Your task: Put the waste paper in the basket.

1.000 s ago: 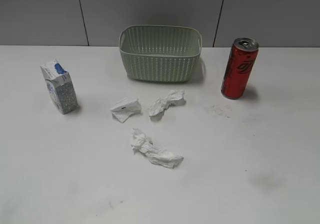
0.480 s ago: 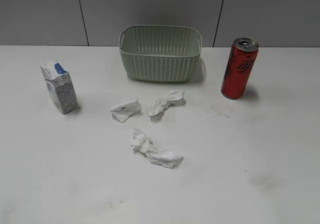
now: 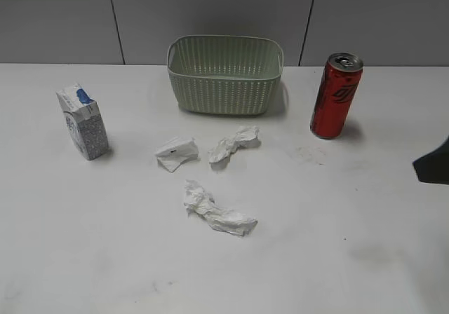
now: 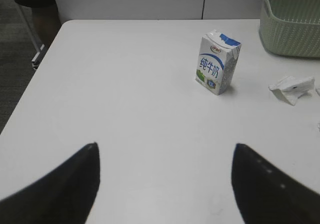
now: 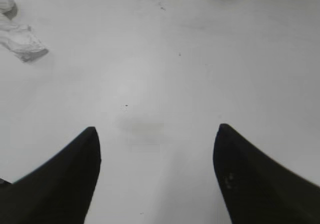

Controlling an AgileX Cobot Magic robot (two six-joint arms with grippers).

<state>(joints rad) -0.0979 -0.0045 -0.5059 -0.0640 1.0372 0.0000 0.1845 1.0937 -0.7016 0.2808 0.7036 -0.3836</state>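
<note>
White surface [image 3: 84,244] carries all: the pale green basket [image 3: 225,74] at the back, empty so far as shows, and three wads of waste paper [image 3: 217,212] lying loose just before it. Light, soft and crushable, each should yield to a pinch across its bulk. Left gripper [image 4: 165,179] and right gripper [image 5: 156,169] both spread, holding nothing.

The right gripper [image 3: 433,167] shows only as a dark corner (cut off) at the exterior view's edge.
</note>
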